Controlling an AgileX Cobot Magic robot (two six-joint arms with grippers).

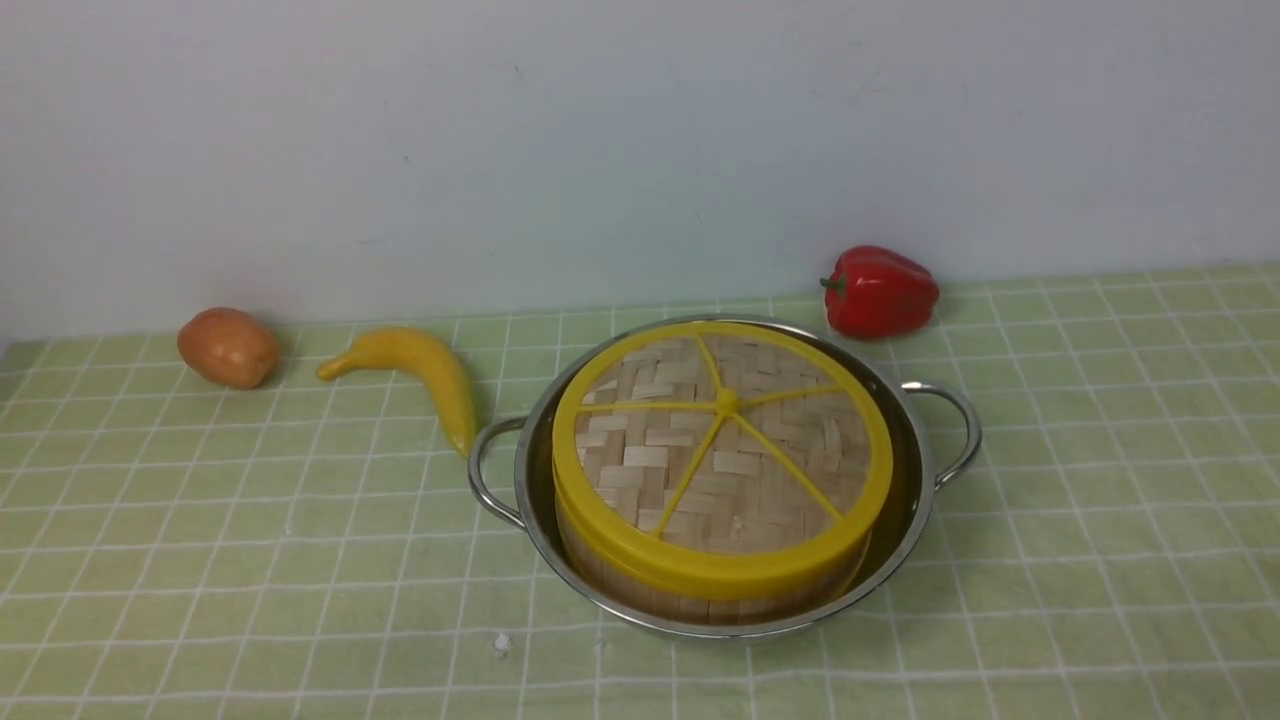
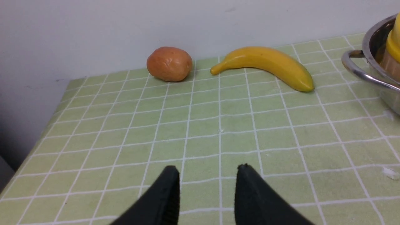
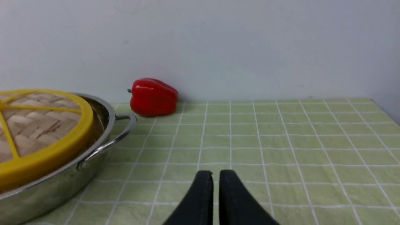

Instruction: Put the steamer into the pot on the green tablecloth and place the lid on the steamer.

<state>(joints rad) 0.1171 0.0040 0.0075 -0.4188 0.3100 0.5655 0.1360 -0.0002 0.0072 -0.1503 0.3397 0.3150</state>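
Along the far edge of the green tablecloth [image 1: 200, 520] you have three bystanders: a brown potato [image 1: 228, 346] toward the far left corner, a yellow banana [image 1: 415, 372] just beside it with its tip reaching near the pot's left handle, and a red bell pepper [image 1: 880, 291] close behind the pot's right side. None of them touches the pot [image 1: 905, 500], which sits on the cloth about midway between the left and right edges. Inside it stands the steamer [image 1: 690, 598], its bamboo wall showing below the lid [image 1: 722, 450], which lies flat across the top and hides whatever the basket holds. Your left gripper [image 2: 208, 170] hangs over bare cloth with its fingers clearly apart, holding nothing. Your right gripper [image 3: 216, 175] shows only a narrow slit between its fingers, nothing between them, over bare cloth to the pot's right.
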